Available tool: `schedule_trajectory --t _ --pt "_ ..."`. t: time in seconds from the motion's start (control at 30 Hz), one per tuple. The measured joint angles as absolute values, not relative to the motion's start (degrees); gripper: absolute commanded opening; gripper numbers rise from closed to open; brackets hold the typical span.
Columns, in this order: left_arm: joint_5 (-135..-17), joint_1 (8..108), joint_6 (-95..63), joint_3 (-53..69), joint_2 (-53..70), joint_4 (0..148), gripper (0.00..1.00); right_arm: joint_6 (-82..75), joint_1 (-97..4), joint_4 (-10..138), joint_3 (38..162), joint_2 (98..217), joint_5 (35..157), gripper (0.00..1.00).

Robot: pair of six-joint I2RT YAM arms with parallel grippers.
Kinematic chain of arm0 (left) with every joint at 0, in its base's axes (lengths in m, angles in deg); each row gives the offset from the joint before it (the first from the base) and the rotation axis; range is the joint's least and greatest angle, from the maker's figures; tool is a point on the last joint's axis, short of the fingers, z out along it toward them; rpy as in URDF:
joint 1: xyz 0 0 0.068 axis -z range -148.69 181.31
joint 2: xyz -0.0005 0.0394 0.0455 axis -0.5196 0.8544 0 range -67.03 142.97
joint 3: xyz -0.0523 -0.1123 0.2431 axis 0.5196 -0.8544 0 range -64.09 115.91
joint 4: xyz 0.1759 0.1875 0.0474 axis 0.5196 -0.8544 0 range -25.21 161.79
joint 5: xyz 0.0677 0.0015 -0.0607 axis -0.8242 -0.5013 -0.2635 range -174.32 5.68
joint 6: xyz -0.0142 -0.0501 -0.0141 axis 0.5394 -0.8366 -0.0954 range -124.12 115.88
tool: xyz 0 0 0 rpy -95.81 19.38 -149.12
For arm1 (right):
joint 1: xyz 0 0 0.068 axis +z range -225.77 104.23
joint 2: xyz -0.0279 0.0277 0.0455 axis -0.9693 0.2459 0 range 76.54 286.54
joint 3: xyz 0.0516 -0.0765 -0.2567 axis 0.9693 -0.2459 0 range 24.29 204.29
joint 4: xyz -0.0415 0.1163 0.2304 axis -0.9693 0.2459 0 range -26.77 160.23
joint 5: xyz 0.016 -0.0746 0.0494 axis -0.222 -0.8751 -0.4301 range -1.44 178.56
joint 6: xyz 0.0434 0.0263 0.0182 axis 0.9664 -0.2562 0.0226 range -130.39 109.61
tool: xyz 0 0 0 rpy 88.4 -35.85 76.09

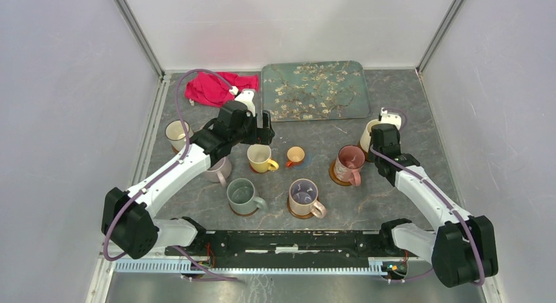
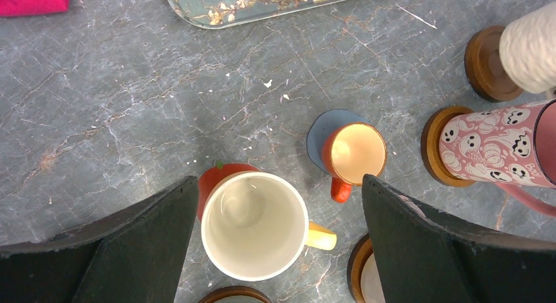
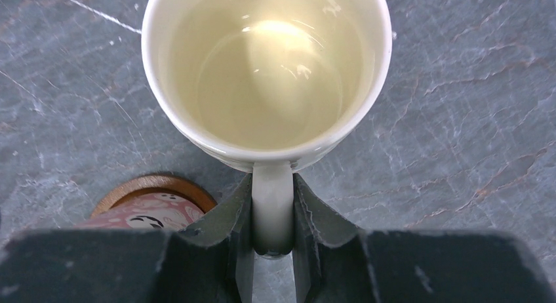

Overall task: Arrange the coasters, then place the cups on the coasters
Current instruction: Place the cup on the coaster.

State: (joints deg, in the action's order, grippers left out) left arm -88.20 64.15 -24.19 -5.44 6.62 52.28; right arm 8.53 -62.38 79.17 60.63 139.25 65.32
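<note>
My left gripper (image 1: 262, 124) hangs open over the yellow mug (image 2: 254, 224), one finger on each side and neither touching it. That mug rests on a red coaster (image 2: 213, 178). The tiny orange cup (image 2: 354, 152) stands on the blue coaster (image 2: 321, 132). My right gripper (image 3: 272, 214) is shut on the handle of a cream cup (image 3: 265, 73), which is over a dark brown coaster (image 2: 484, 63); whether it rests there I cannot tell. Beside it the pink patterned cup (image 1: 348, 164) sits on an amber coaster (image 2: 433, 152). A second cream cup (image 1: 176, 132), the grey-green cup (image 1: 242, 195) and a mauve cup (image 1: 303, 197) each stand on coasters.
The teal blossom tray (image 1: 315, 90) lies at the back, with the red cloth (image 1: 213, 86) to its left. Another mauve cup (image 1: 219, 170) sits half under my left arm. Grey walls close in on both sides.
</note>
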Motion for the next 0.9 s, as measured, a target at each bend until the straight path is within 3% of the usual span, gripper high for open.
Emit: schedule_trajectory --t 0.9 --pt "-88.2 64.13 -24.19 -5.7 6.62 52.39 1.0 8.44 -63.54 63.94 50.18 141.44 66.85 0.0"
